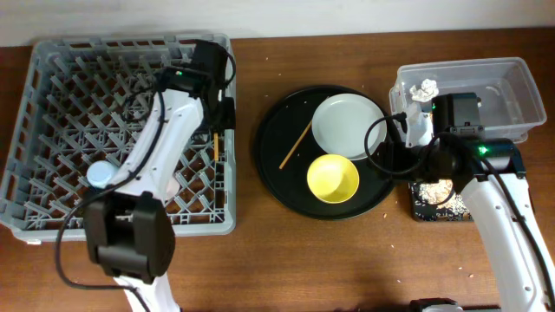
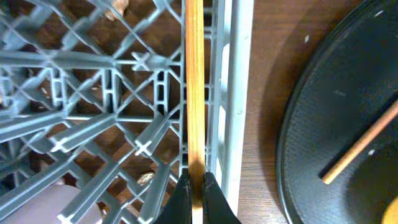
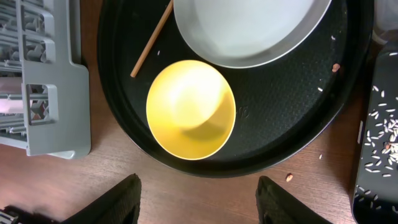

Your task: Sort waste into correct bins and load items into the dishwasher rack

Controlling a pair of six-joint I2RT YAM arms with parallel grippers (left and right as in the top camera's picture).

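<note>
My left gripper (image 2: 194, 186) is shut on a wooden chopstick (image 2: 194, 93) and holds it over the right edge of the grey dishwasher rack (image 1: 52, 87); the overhead view shows the gripper (image 1: 215, 130) there too. A light-blue cup (image 1: 100, 173) stands in the rack. The second chopstick (image 1: 295, 146), the pale grey plate (image 1: 347, 124) and the yellow bowl (image 1: 333, 178) lie on the round black tray (image 1: 277, 173). My right gripper (image 3: 202, 205) is open and empty, over the right edge of the round tray, just right of the bowl (image 3: 190, 109). White tissue (image 1: 425, 88) lies in the clear tub (image 1: 512, 95).
A shallow black tray (image 1: 438, 204) with food scraps and crumbs sits below the tub, partly under my right arm. A pale pinkish round thing (image 2: 65, 208) shows low in the rack. Loose crumbs lie on the table near the round tray (image 3: 298, 143).
</note>
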